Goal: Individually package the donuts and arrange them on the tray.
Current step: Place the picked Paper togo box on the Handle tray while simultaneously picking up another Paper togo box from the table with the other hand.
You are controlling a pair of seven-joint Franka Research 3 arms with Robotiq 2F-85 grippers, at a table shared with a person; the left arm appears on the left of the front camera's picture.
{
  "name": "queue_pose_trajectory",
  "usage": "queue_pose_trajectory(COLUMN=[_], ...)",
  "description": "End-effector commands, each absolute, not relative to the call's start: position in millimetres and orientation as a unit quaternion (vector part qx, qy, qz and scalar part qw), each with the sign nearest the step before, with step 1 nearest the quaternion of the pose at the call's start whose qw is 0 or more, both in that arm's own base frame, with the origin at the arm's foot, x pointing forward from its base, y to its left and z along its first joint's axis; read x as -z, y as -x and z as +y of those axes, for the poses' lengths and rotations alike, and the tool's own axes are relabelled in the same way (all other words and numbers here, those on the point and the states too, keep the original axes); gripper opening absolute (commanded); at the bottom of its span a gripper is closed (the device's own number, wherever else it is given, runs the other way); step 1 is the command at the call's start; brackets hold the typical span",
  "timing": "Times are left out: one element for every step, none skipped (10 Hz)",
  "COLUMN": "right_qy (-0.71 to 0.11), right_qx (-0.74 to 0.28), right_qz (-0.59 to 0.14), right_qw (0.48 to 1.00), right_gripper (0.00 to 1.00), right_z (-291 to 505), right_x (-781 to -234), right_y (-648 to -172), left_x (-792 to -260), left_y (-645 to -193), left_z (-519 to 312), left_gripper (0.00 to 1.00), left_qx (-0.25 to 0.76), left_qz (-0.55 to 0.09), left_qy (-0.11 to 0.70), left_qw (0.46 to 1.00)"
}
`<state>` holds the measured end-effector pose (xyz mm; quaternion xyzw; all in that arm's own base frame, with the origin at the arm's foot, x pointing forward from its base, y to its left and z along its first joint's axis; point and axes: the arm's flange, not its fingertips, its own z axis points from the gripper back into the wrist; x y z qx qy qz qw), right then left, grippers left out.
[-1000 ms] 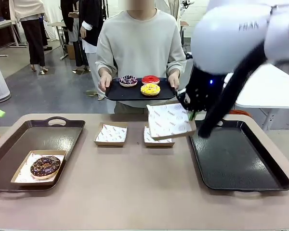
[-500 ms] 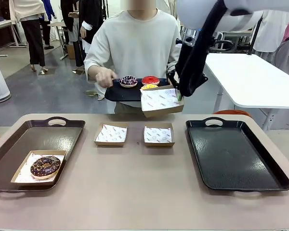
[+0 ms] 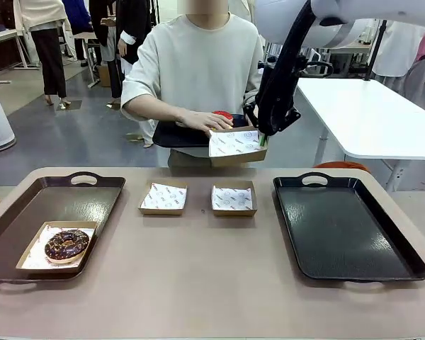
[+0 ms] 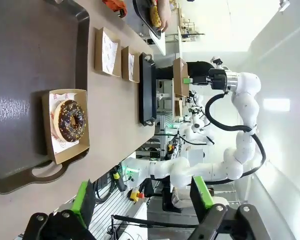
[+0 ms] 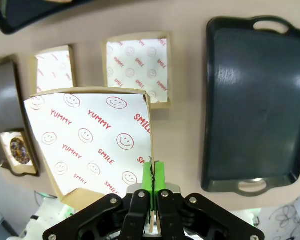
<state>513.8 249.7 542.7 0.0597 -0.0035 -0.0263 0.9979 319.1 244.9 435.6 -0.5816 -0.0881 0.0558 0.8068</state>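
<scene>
Beyond the desk's (image 3: 198, 283) far edge: right gripper (image 3: 263, 139) clenched on paper-lined box (image 3: 234, 145), person's hand (image 3: 207, 122) just beside it. Left gripper (image 4: 141, 196): spread, empty.

We see 1 chocolate sprinkled donut (image 3: 66, 244) lying flat in a paper-lined box (image 3: 49, 270); 1 glossy red donut (image 3: 223, 115) sits partly hidden on the held tray (image 3: 171, 134).

Open tabletop (image 3: 198, 297) before two boxes (image 3: 163, 198)

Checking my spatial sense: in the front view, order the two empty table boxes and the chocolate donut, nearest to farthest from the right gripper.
1. Right empty box, mid-table, just below the right gripper.
2. Left empty box, centre-left.
3. Chocolate donut, on the left tray.
</scene>
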Motion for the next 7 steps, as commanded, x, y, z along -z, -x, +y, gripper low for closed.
queue_pose_trajectory(right_qy=[-0.045, -0.060, -0.060, -0.060, -0.060, -0.060, -0.060], right_qx=[0.037, 0.026, 0.026, 0.026, 0.026, 0.026, 0.026], right_qz=[-0.005, -0.003, -0.003, -0.003, -0.003, -0.003, -0.003], right_qw=[0.998, 0.998, 0.998, 0.998, 0.998, 0.998, 0.998], right_gripper=[0.00, 0.00, 0.00, 0.00, 0.00, 0.00, 0.00], right_z=[254.9, 249.7, 249.7, 249.7, 249.7, 249.7, 249.7], right_x=[-540.2, -542.7, -542.7, -542.7, -542.7, -542.7, -542.7], right_y=[-521.9, -513.8, -513.8, -513.8, -513.8, -513.8, -513.8], left_x=[-439.7, -435.6, -435.6, -435.6, -435.6, -435.6, -435.6], left_y=[-322.4, -319.1, -319.1, -319.1, -319.1, -319.1, -319.1], left_z=[240.8, 244.9, 244.9, 244.9, 244.9, 244.9, 244.9], left_gripper=[1.00, 1.00, 1.00, 1.00, 1.00, 1.00, 1.00], left_qx=[-0.044, -0.056, -0.056, -0.056, -0.056, -0.056, -0.056], left_qz=[-0.101, -0.088, -0.088, -0.088, -0.088, -0.088, -0.088], left_qy=[0.587, 0.582, 0.582, 0.582, 0.582, 0.582, 0.582], left_qw=[0.802, 0.807, 0.807, 0.807, 0.807, 0.807, 0.807])
